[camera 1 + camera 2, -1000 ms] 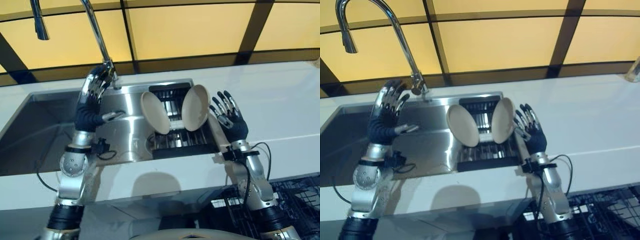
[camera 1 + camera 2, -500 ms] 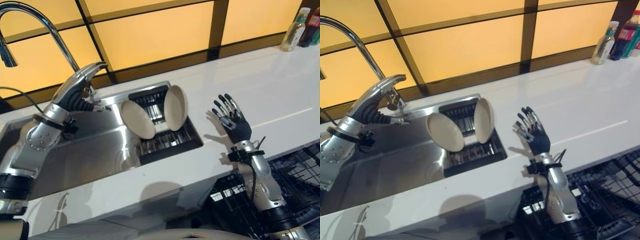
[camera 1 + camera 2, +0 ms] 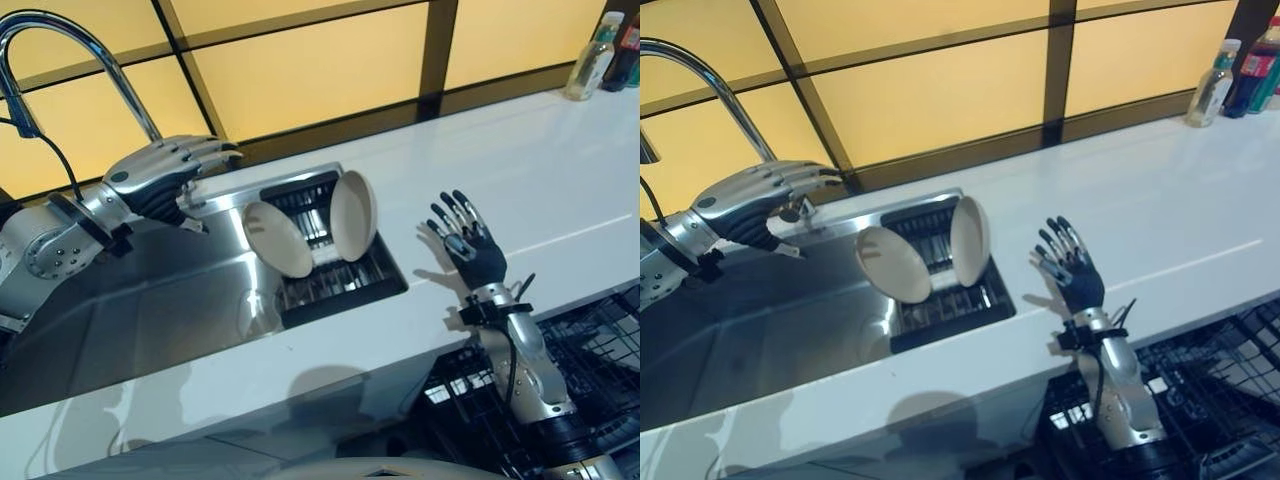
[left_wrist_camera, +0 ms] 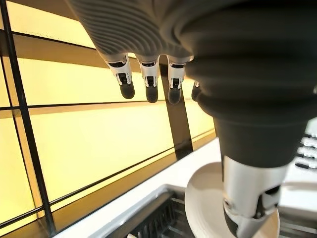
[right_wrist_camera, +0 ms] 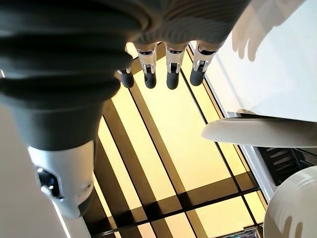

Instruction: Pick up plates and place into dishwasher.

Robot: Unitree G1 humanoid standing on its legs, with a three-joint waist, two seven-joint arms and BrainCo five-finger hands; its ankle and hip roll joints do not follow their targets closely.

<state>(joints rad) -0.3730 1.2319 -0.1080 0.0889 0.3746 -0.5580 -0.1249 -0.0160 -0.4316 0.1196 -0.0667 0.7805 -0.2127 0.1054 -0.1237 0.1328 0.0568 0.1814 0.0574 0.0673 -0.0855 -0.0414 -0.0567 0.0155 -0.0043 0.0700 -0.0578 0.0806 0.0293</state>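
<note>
Two beige plates stand on edge in a black rack (image 3: 345,290) at the sink's right end: the left plate (image 3: 277,239) leans left, the right plate (image 3: 354,216) stands almost upright. My left hand (image 3: 160,178) hovers open above the sink, left of the plates, fingers stretched toward them; its wrist view shows a plate (image 4: 208,198) past the thumb. My right hand (image 3: 470,245) is raised over the white counter to the right of the rack, fingers spread open and holding nothing. One plate shows edge-on in its wrist view, the other shows its face.
A steel sink (image 3: 120,320) is set in the white counter (image 3: 540,170), with a tall curved tap (image 3: 70,40) behind it. Bottles (image 3: 590,65) stand at the counter's far right. A black wire dishwasher rack (image 3: 590,340) sits open below the counter at lower right.
My left hand has swung from pointing up near the tap to lying level, fingers aimed at the plates. The right hand has moved away from the plates, which have held still.
</note>
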